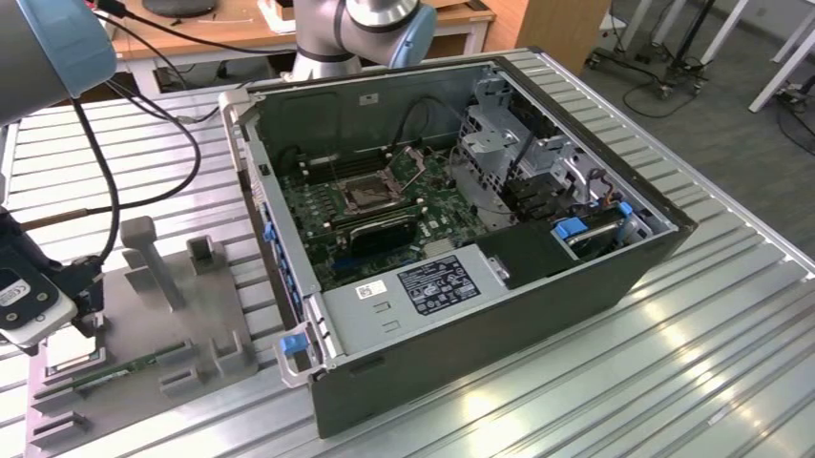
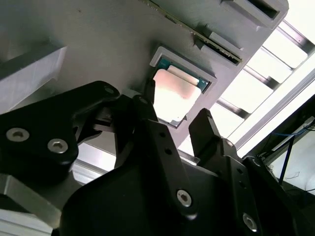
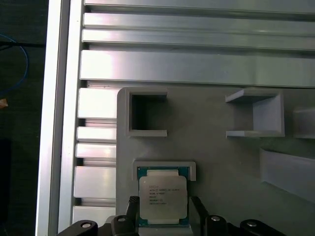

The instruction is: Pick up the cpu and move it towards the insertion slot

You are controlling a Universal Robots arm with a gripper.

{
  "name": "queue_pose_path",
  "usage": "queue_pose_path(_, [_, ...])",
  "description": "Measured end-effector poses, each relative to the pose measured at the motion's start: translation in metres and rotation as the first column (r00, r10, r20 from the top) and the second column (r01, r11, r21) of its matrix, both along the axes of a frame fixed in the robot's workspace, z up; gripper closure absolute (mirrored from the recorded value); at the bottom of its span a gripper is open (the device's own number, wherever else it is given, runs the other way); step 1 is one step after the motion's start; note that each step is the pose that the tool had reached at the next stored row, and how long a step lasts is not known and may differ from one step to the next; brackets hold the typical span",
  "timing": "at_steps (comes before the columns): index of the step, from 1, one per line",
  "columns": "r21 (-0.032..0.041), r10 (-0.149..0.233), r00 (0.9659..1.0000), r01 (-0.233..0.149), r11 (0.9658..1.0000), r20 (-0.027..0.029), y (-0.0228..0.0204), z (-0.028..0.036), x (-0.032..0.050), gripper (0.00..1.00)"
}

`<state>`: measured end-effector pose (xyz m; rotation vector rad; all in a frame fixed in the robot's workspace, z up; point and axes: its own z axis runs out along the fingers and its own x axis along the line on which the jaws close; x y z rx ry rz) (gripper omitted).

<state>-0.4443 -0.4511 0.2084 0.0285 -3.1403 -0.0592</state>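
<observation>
The cpu (image 3: 162,195) lies flat in a shallow grey holder on the grey fixture plate (image 1: 178,334), silver top up. My gripper (image 3: 163,202) hangs low over it, open, with one black finger on each side of the chip and a little gap at each edge. In the second wrist view the cpu (image 2: 178,91) shows between the two fingertips (image 2: 147,93) of the gripper (image 2: 177,101). In the exterior view the gripper (image 1: 87,322) is at the exterior view's left, far from the insertion slot (image 1: 369,191) on the green motherboard (image 1: 395,229) inside the open computer case.
The open computer case (image 1: 510,286) has tall walls around the motherboard. Grey blocks and posts (image 1: 143,258) stand on the fixture plate, and a thin green memory stick (image 1: 128,367) lies near the cpu holder. Black cables (image 1: 114,191) hang from the arm. The table is ribbed metal.
</observation>
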Motion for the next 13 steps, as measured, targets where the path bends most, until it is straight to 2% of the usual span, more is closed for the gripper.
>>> queue_pose_path(1, [0.0,0.0,1.0,0.0,1.0,0.0,0.0,0.0,0.0,0.47])
queue_pose_path(2, [0.0,0.0,1.0,0.0,1.0,0.0,0.0,0.0,0.0,0.47])
queue_pose_path(3, [0.0,0.0,1.0,0.0,1.0,0.0,0.0001,0.0,0.0,0.41])
queue_pose_path(13, [0.0,0.0,1.0,0.0,1.0,0.0,0.0003,-0.0002,0.0,0.41])
